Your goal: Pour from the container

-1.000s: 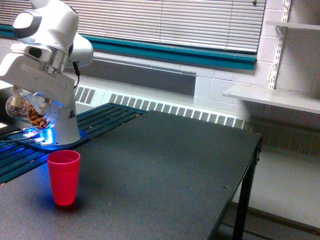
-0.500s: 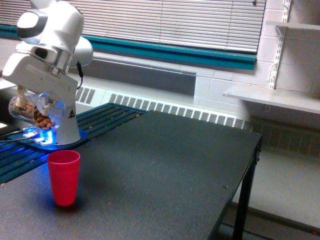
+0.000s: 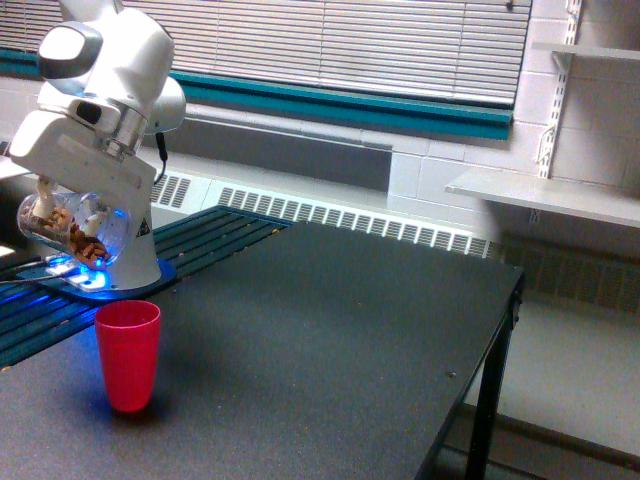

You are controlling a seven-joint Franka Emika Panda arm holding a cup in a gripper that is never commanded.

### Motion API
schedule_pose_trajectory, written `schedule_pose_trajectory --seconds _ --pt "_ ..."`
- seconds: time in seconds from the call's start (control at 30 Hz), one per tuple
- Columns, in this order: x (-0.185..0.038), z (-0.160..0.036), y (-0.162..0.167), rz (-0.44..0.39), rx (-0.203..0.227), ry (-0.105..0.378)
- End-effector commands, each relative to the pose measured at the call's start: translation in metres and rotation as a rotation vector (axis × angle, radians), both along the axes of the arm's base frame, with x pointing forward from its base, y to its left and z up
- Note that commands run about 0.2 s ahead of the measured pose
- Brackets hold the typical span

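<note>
A red plastic cup [image 3: 128, 355] is seen on a black table top [image 3: 330, 330]. Brown nut-like pieces are shown through the clear jar [image 3: 72, 230]. The robot arm [image 3: 100, 90] is coloured white with grey joints; a blue glow, perhaps from lights, is cast at its base [image 3: 110, 283]. A teal strip [image 3: 340, 105] is set beneath pale slatted blinds [image 3: 380, 45].

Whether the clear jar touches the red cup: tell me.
Apart. The exterior view shows the clear jar, tilted in the end effector, above the red cup, with open space between.
</note>
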State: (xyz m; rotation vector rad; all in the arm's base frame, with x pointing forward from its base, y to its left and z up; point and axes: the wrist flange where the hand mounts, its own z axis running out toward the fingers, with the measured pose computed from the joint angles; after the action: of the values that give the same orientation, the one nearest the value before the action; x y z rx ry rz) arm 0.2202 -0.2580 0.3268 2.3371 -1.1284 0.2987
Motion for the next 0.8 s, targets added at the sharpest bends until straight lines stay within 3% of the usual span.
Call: schedule_pose_trajectory --seconds 0.03,0.8 --pt "0.0041 0.0012 0.0008 0.017 -0.014 0.013" --pt "0.0057 -0.0013 0.0020 0.046 -0.035 0.052"
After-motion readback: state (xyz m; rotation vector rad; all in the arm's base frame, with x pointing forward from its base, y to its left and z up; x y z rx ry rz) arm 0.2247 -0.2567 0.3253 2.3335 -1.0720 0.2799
